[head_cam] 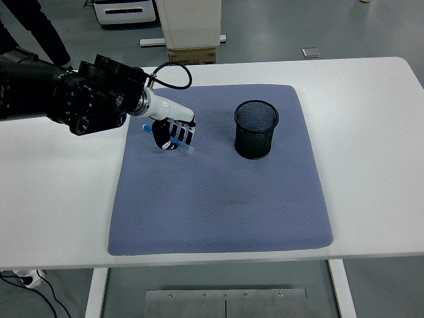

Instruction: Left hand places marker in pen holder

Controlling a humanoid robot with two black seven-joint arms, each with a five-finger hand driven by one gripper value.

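My left hand (173, 135) is over the upper left part of the blue mat (222, 185), fingers curled around a blue marker (184, 148). The marker lies slanted in the grasp, one end sticking out at the upper left and the other at the lower right of the hand. It is held a little above the mat. The black mesh pen holder (256, 128) stands upright on the mat's upper right, about a hand's width to the right of my hand. My right hand is not in view.
The mat lies on a white table (371, 126). A black cable (169, 73) loops from my left wrist. A person's legs (33, 33) stand at the top left behind the table.
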